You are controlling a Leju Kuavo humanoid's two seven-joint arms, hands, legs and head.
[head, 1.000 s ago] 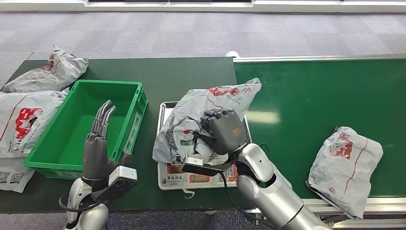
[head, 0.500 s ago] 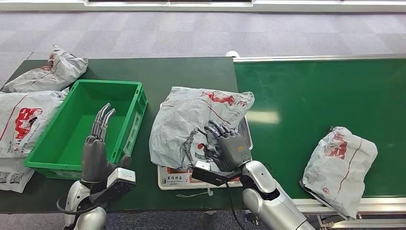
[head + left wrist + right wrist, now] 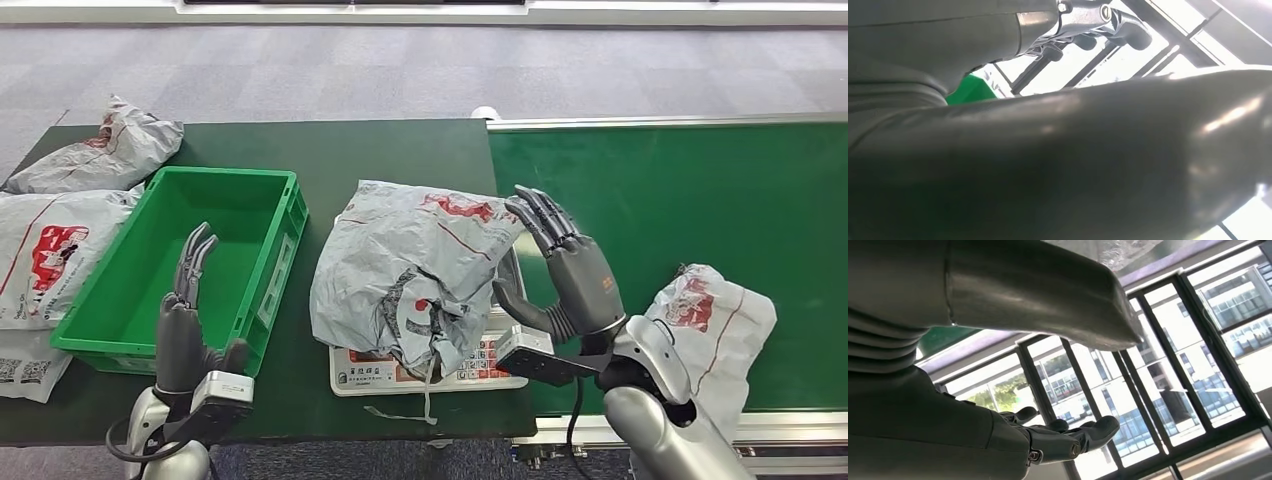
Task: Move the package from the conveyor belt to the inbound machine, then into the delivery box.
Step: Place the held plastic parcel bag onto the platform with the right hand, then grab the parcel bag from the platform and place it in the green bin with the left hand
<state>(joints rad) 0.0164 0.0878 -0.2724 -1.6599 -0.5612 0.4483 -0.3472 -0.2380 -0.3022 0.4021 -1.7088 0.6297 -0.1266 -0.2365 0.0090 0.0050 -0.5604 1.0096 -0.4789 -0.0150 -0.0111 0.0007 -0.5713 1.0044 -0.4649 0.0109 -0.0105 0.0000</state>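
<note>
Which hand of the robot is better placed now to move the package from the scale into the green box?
Probably the left. The left hand is open above the green box's near rim, so the package on the scale lies beside it. The right hand is open on the package's far side.

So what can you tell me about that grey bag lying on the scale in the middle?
The grey bag is a crumpled plastic mailer with red print and dark marks. It lies slumped over the white scale, hiding most of it and spilling onto the dark green table. The right hand stands open beside its edge; whether they touch is unclear.
</note>
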